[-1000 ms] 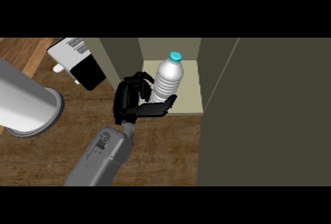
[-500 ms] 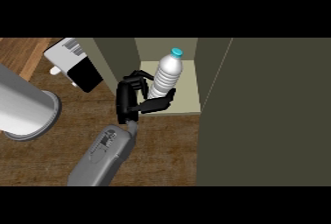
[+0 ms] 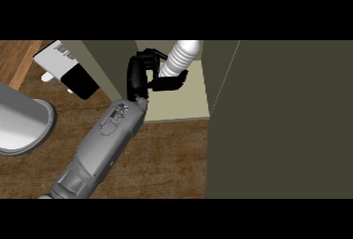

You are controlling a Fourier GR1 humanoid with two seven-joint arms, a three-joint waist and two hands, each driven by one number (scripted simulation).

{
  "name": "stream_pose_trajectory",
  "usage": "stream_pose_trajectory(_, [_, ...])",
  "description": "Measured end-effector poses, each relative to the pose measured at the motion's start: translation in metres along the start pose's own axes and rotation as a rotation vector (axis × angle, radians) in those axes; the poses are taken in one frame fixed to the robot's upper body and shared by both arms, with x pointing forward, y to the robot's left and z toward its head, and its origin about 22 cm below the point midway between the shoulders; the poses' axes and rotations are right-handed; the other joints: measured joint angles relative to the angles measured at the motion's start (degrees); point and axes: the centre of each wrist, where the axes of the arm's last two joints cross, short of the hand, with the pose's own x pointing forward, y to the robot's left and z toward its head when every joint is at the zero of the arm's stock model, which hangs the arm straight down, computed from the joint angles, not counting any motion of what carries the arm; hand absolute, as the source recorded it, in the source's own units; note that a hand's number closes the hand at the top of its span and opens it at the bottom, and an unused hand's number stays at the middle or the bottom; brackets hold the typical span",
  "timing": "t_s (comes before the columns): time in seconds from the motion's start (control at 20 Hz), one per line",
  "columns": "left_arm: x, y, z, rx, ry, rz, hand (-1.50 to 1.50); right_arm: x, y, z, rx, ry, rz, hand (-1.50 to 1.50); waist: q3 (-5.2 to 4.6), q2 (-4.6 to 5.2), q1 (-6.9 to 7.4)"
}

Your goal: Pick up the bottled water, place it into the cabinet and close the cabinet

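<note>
One grey forearm (image 3: 103, 144) rises from the lower edge over the wooden counter (image 3: 165, 158). Its black hand (image 3: 146, 74) is curled around the water bottle (image 3: 177, 59), held tilted over the pale shelf (image 3: 176, 100) inside the cabinet (image 3: 289, 116). Beyond, the bottle's top is cut off from view.

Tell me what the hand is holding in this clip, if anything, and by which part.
The hand is curled round the water bottle, gripping its lower body; the bottle's top runs out of view. Which hand it is cannot be told; no other hand shows.
</note>
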Motion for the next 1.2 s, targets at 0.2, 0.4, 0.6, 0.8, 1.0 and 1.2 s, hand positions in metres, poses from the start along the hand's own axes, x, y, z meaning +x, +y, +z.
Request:
stream_pose_trajectory(0.2, [-0.009,0.001,-0.017,-0.002,-0.016,-0.102,1.50,0.000,0.000,-0.001,0.000,-0.009,0.005,-1.50,-0.07,0.43,-0.27])
stream_pose_trajectory(0.4, [-0.019,-0.001,-0.023,0.016,-0.028,-0.187,1.50,-0.004,0.002,0.003,-0.001,-0.009,0.005,-1.50,0.00,0.38,-0.34])
stream_pose_trajectory(0.6, [-0.022,-0.003,-0.028,0.045,-0.031,-0.230,-1.50,-0.007,0.000,0.003,0.002,-0.009,0.007,-1.50,0.07,0.41,-0.47])
stream_pose_trajectory(0.8, [-0.024,-0.004,-0.030,0.061,-0.023,-0.246,-1.50,-0.006,0.000,0.004,-0.002,-0.013,0.007,-1.50,0.13,0.34,-0.49])
stream_pose_trajectory(1.0, [-0.026,-0.003,-0.032,0.074,0.000,-0.253,-1.50,-0.010,-0.001,0.005,0.005,-0.009,0.003,-1.50,0.16,0.40,-0.66])
stream_pose_trajectory(1.2, [-0.026,-0.003,-0.034,0.079,0.007,-0.236,-1.50,-0.008,-0.002,0.002,0.003,-0.018,0.006,-1.50,0.18,0.43,-0.61])
